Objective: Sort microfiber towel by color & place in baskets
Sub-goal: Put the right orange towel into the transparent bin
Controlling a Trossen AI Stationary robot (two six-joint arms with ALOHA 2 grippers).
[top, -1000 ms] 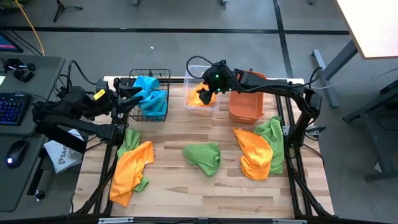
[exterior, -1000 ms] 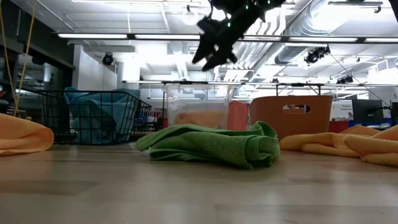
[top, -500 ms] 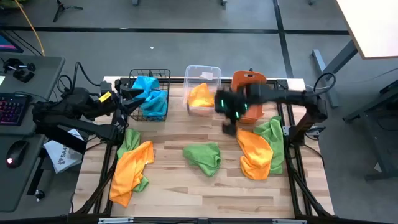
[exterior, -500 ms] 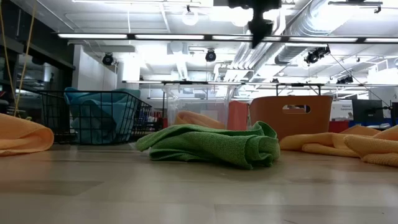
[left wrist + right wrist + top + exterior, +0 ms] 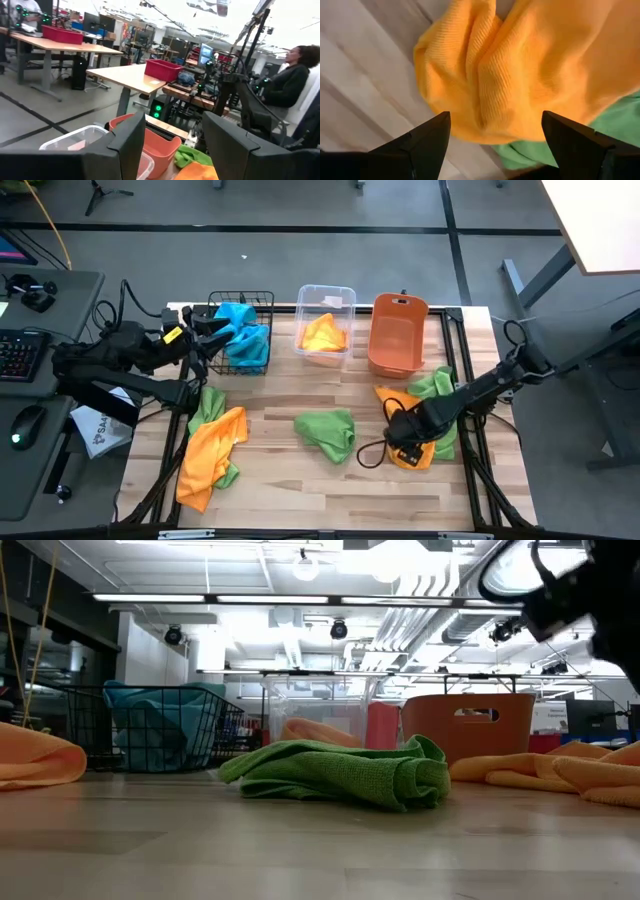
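While spread wide, right gripper (image 5: 492, 140) above orange towel (image 5: 520, 75), near table edge (image 5: 478, 430).

Overhead, table-level, two wrist views; shared orange towel (image 5: 397, 335).

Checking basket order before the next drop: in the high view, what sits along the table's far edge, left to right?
Black wire mesh basket holding a turquoise towel → clear plastic tub holding an orange towel → orange plastic bin, with nothing visible inside.
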